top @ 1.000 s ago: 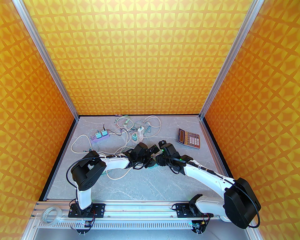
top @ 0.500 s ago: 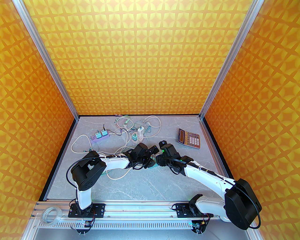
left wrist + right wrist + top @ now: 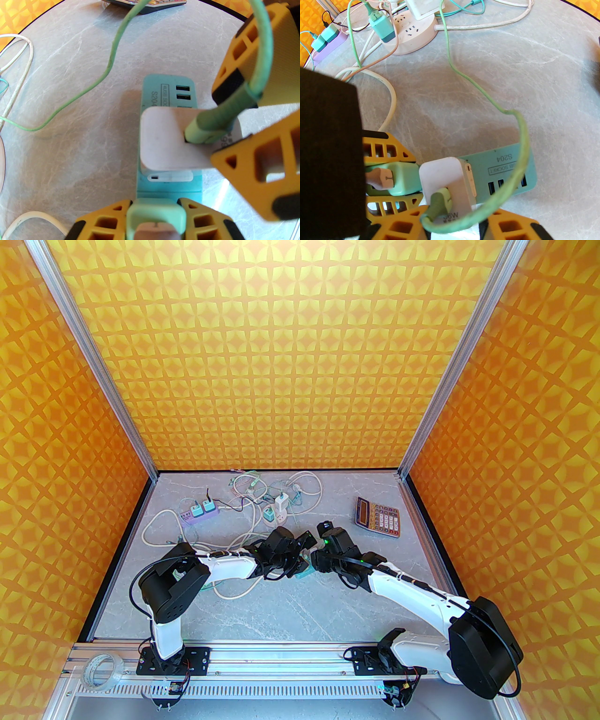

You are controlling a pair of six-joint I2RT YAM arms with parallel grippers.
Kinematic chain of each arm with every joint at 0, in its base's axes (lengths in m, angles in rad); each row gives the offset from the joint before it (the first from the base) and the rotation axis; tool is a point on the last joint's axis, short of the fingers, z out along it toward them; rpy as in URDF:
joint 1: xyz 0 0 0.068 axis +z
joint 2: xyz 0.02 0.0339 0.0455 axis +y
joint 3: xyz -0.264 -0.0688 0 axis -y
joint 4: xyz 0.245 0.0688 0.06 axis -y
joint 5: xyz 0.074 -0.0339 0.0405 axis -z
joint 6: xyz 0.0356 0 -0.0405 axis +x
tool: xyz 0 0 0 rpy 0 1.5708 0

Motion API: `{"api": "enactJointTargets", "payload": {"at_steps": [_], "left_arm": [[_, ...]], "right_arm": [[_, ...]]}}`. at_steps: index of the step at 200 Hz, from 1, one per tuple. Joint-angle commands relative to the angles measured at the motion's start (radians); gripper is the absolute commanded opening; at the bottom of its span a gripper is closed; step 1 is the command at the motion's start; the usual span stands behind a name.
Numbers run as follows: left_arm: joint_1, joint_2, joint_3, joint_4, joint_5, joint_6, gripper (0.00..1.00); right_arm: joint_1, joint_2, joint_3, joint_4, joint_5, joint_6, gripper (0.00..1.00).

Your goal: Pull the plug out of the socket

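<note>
A teal power strip marked S204 lies mid-table, also showing in the top view as the strip under both wrists. A white charger plug with a green cable stands on it; I see no gap beneath it. My right gripper is shut on this charger, one yellow finger on each side. Beside it sits a mint green plug with a pinkish connector. My left gripper is shut on that mint plug.
A round pink power strip with plugs and a purple strip lie at the back among tangled white and green cables. A calculator sits back right. A tape roll rests on the front rail.
The left arm's elbow has shifted slightly to the left and its wrist has turned a little. Both grippers have stayed closed at the teal strip.
</note>
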Motion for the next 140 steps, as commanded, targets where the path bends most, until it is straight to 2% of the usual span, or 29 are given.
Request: {"api": "enactJointTargets", "payload": {"at_steps": [1,42,80,105,140], "left_arm": [[0.007,-0.055,-0.002,0.05,0.013,-0.043,0.18],[-0.017,-0.016,0.082,-0.028,0.02,-0.023,0.19],[0.004,-0.059,0.016,0.026,-0.016,-0.041,0.18],[0.042,-0.098,-0.017,0.061,0.03,-0.077,0.18],[0.015,-0.073,0.044,0.001,0.047,-0.047,0.18]], "right_arm": [[-0.004,0.036,-0.026,-0.055,0.006,-0.004,0.38],[-0.003,0.06,-0.02,-0.051,-0.012,-0.011,0.38],[-0.004,0.062,-0.023,-0.055,-0.008,-0.014,0.38],[-0.003,0.061,-0.023,-0.052,-0.007,-0.014,0.39],[-0.004,0.059,-0.025,-0.053,-0.01,-0.014,0.35]]}}
